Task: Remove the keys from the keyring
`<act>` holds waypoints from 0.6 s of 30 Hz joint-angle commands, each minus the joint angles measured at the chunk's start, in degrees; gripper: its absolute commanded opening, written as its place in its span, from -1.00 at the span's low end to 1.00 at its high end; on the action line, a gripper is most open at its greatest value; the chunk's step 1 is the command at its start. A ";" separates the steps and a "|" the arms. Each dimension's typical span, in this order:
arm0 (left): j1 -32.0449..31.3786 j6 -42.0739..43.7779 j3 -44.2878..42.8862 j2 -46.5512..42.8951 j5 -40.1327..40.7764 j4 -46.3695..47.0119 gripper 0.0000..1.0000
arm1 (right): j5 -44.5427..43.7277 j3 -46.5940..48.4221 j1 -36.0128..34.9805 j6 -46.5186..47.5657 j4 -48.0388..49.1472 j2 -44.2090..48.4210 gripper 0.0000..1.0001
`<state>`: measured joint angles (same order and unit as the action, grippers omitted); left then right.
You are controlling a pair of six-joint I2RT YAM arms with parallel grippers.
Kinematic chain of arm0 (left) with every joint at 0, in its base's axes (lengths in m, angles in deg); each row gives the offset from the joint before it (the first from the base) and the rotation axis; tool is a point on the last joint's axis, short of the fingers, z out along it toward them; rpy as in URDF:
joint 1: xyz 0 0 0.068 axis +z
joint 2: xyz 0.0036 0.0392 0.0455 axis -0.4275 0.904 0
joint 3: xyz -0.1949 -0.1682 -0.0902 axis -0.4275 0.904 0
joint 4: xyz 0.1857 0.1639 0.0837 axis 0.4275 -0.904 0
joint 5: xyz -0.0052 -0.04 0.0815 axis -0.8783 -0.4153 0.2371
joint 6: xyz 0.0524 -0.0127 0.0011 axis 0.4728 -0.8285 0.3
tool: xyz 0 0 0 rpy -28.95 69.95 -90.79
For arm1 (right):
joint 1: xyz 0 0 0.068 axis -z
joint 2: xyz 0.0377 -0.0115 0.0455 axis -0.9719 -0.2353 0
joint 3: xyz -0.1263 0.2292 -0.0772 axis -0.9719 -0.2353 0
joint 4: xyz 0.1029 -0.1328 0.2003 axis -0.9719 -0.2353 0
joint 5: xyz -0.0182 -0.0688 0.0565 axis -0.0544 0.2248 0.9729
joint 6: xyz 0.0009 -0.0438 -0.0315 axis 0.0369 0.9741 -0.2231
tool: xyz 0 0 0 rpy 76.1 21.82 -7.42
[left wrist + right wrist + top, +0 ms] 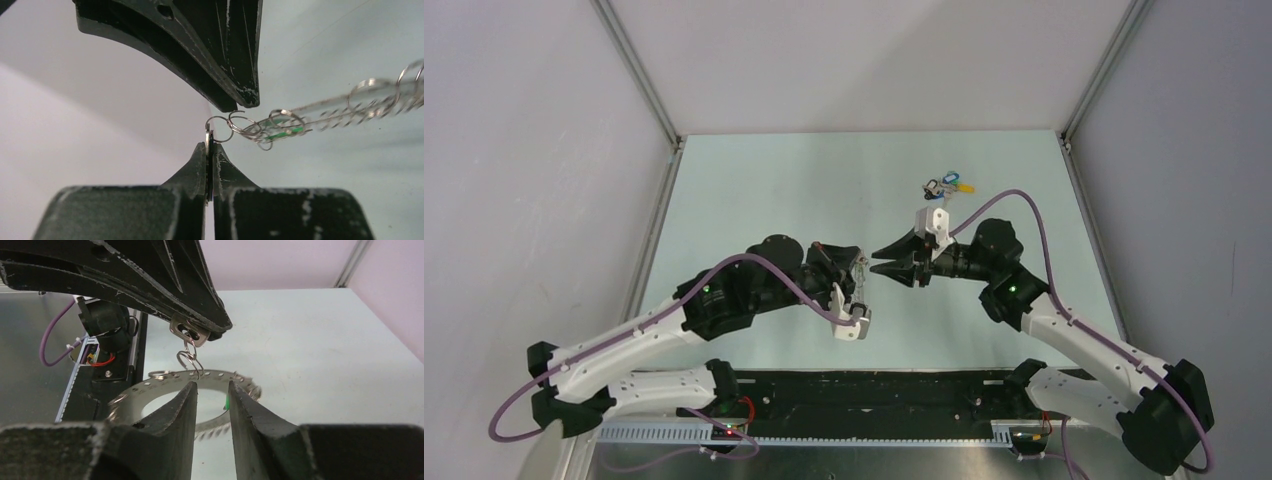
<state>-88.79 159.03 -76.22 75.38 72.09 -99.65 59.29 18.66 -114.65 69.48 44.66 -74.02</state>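
Observation:
My left gripper [211,147] is shut on the flat head of a key [189,334], seen edge-on between its pads. From that key, small wire loops [235,125] link to the keyring [160,386], a wide silvery ring that hangs below it and runs off to the right in the left wrist view [350,107]. A green key [286,131] shows among the loops. My right gripper [212,385] faces the left one [860,265], tips just short of the ring, open with nothing between its fingers. In the top view the right gripper [873,262] nearly meets the hanging keyring [862,285].
A small bunch of blue and yellow-headed keys [946,187] lies on the pale table [764,190] behind the right arm. Grey walls stand at the left, right and back. The black base rail [864,395] runs along the near edge.

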 commanded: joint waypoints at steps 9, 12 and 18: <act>0.37 -1.02 0.29 -2.39 -3.97 4.63 -1.00 | 1.93 -0.04 -3.81 4.07 7.42 -0.35 -0.35; 0.38 -0.99 0.40 -2.46 -3.85 4.63 -1.00 | 2.24 -0.08 -4.52 4.06 7.86 -0.64 -0.36; 0.33 -1.03 0.48 -2.69 -4.05 4.74 -1.00 | 3.00 -0.05 -5.14 4.09 8.09 -0.82 -0.44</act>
<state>-88.75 158.95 -75.96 74.20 68.96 -98.77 60.58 18.40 -119.07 72.91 49.62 -74.74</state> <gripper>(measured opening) 0.023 0.300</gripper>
